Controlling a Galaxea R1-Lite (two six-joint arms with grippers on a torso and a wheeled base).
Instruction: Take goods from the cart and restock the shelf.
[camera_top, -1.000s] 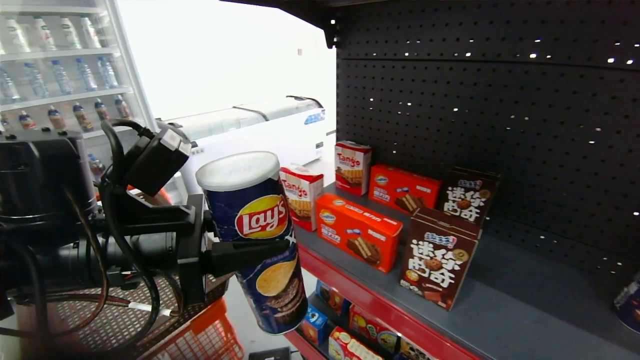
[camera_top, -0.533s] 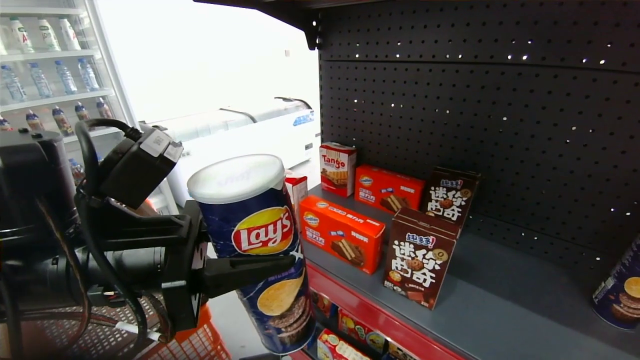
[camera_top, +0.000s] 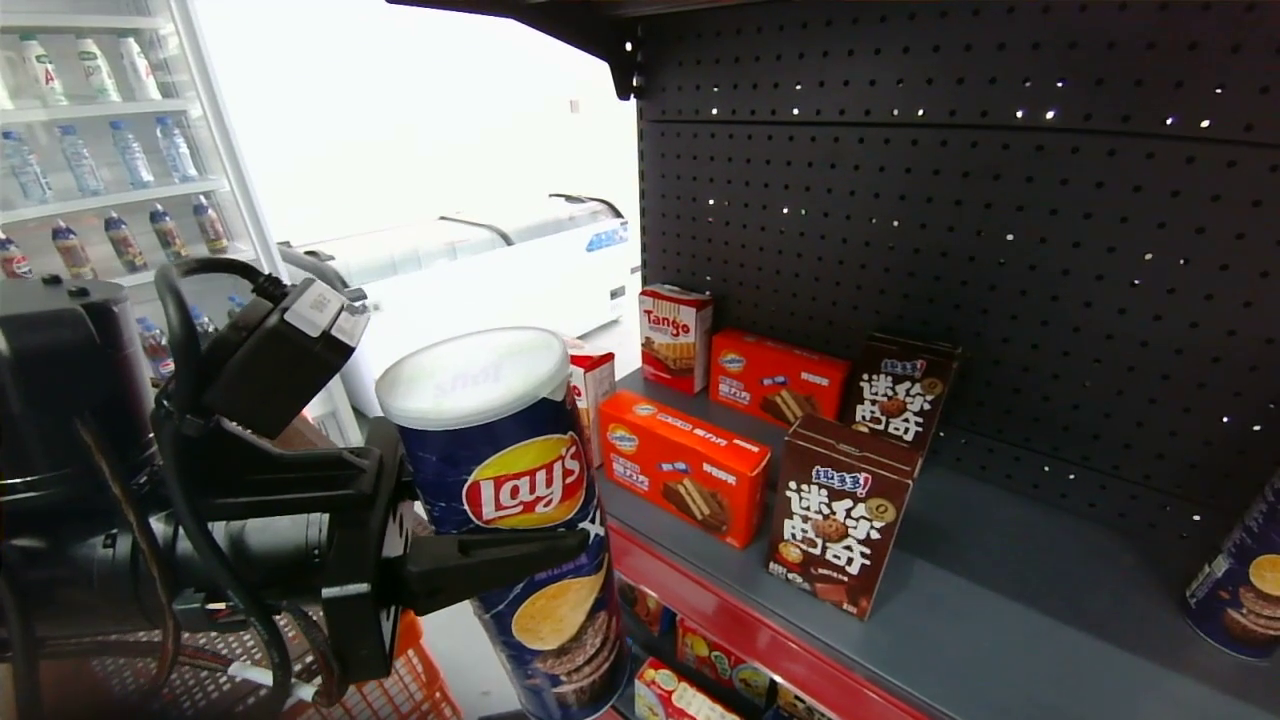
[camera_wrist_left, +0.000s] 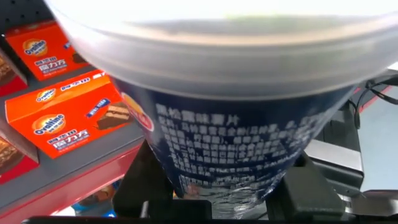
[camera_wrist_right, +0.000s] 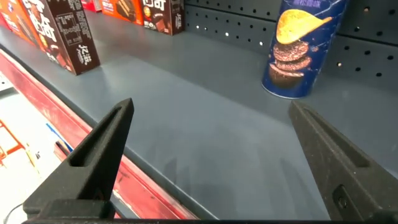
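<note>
Right of the orange cart (camera_top: 405, 685), our left jaws grip the chip can (camera_top: 505, 500) around its middle, lid up, just outside the red front edge (camera_top: 730, 610) of the shelf (camera_top: 1020, 620). Orange boxes (camera_top: 685, 465) and brown boxes (camera_top: 840, 525) crowd its left end; a stretch of grey board separates them from a second can (camera_wrist_right: 300, 45). The right wrist view has our right jaws spread wide over that stretch.

Dark-blue chips can (camera_top: 490, 440), white plastic lid, near upright, slightly tilted, clamped mid-body by left gripper (camera_top: 560, 520), just off grey shelf (camera_top: 1000, 610) front edge, above orange cart (camera_top: 400, 680).
</note>
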